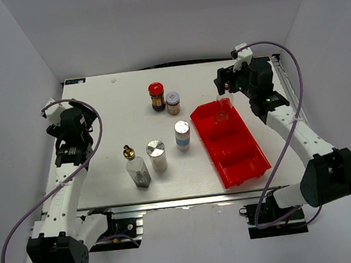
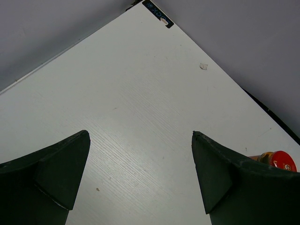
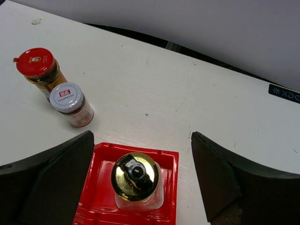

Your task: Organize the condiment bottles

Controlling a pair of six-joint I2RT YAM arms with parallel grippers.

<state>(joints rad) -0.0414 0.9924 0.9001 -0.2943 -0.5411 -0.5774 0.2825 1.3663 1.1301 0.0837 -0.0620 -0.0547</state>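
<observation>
— Top view barely shows the clear, gold-stoppered glass bottle (image 1: 224, 105) in the long red plastic bin (image 1: 248, 161).
— The right wrist shows it upright in the end compartment, the right end effector (image 3: 140, 140) released either side. Meanwhile the left end effector (image 2: 140, 140) gapes over the white counter (image 2: 140, 93).

**Operator:** Report the left side.
**Technician:** Left arm (image 1: 65, 187) rises from its base along the left table edge, with the wrist folded back above it. Left gripper (image 2: 140, 136): its 2 fingers are spread wide.
**Operator:** Right side?
**Technician:** Right arm (image 1: 295, 131) reaches toward the far right. Right gripper (image 3: 141, 135) is angled downward, with its 2 fingers spread wide.
</observation>
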